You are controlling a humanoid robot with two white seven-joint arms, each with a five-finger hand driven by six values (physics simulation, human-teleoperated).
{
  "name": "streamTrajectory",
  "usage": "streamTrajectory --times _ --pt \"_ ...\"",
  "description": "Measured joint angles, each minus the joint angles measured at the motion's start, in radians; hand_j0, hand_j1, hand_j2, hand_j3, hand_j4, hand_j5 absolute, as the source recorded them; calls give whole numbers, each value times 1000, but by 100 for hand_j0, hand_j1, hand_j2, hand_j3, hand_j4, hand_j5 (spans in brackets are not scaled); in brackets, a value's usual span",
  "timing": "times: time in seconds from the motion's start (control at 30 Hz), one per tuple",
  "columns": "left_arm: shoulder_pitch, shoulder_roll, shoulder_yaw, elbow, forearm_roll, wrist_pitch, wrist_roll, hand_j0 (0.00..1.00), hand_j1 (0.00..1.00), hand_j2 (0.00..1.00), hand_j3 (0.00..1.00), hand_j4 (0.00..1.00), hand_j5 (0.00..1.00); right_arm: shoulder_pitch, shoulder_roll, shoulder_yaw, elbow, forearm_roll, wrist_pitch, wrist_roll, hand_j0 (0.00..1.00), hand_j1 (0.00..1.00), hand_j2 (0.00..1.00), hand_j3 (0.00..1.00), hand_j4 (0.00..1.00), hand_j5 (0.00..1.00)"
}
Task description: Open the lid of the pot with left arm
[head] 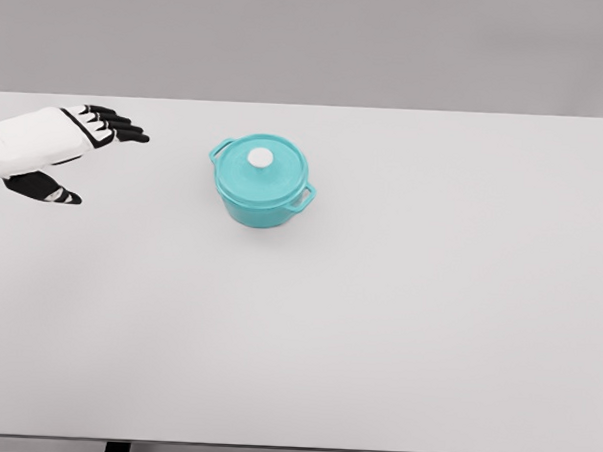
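The black fingers of the left hand were stretched out and loosely spread, pointing toward the right side of the picture and grasping nothing. The thumb hung apart below them, dark and angled toward the lower right, so the hand stood released, like a hand held out before a reach. Behind the fingers came a white back of the hand and a white forearm that ran off the left edge of the picture. The hand appeared to float above the table rather than rest on it, though the single view from above made that height hard to judge. To the right of the fingertips, well apart from them, a teal pot stood upright on the far left-of-middle part of the tabletop. Its teal lid sat closed and level on the rim, with a small round white knob at the centre of the lid. Two small loop handles stuck out from the pot, one toward the upper left and one toward the lower right. The table was a wide, pale grey-white surface filling most of the picture, with a plain grey wall behind its far edge. At the near edge two dark table legs showed just below the top.
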Motion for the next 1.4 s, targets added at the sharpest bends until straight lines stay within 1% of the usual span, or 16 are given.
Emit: streamTrajectory --times 0.17,0.27,0.4,0.43,0.47,0.57,0.63,0.7,0.77,0.87,0.97,1.03,1.07,1.17,1.23,1.4 --pt "0 -1 -1 0 -1 -1 -6 100 100 100 100 100 100 3 0 1 4 0 0 -3 100 100 100 100 100 100" --pt "-6 -2 -1 -1 0 -1 -49 100 100 100 100 100 100 3 0 1 5 0 0 -3 100 100 100 100 100 100" --pt "-38 -11 0 -3 0 -2 -105 100 100 100 100 100 100 3 0 1 6 0 0 -4 100 100 100 100 100 100" --pt "-63 -25 -4 -3 1 -1 -113 100 100 100 100 100 100 3 0 1 6 0 0 -4 100 100 100 100 100 100" --pt "-116 -34 -24 -5 6 0 -118 100 100 100 100 100 100 3 0 1 6 0 0 -4 100 100 100 100 100 100" --pt "-299 -50 -146 -7 49 0 -120 100 100 100 100 100 100 3 0 1 6 0 0 -3 100 100 100 100 100 100" --pt "-459 -56 -267 -4 71 2 -122 100 100 100 100 100 100 3 0 1 6 0 0 -3 100 100 100 100 100 100" --pt "-574 -60 -393 2 87 3 -123 100 100 100 100 100 100 3 0 1 6 0 0 -3 100 100 100 100 100 100" --pt "-597 -67 -471 6 106 15 -123 100 100 100 100 100 100 3 0 1 6 0 0 -3 100 100 100 100 100 100" --pt "-646 -93 -551 13 192 31 -123 100 100 100 100 100 100 3 0 1 6 0 0 -4 100 100 100 100 100 100" --pt "-650 -114 -595 28 256 39 -123 100 100 100 100 100 100 3 0 1 6 0 0 -4 100 100 100 100 100 100" --pt "-699 -121 -618 50 276 54 -121 100 100 100 100 100 100 3 0 1 6 0 0 -4 100 100 100 100 100 100" --pt "-706 -128 -629 65 281 65 -121 100 100 100 100 100 100 3 0 1 6 0 0 -4 100 100 100 100 100 100" --pt "-732 -199 -666 135 272 96 -123 100 100 100 100 100 100 3 0 1 6 0 0 -4 100 100 100 100 100 100" --pt "-736 -240 -686 169 236 106 -123 100 100 100 100 100 100 3 0 1 6 0 0 -4 100 100 100 100 100 100" --pt "-776 -286 -703 197 175 119 -128 100 100 100 100 100 100 3 0 1 6 0 0 -4 100 100 100 100 100 100"
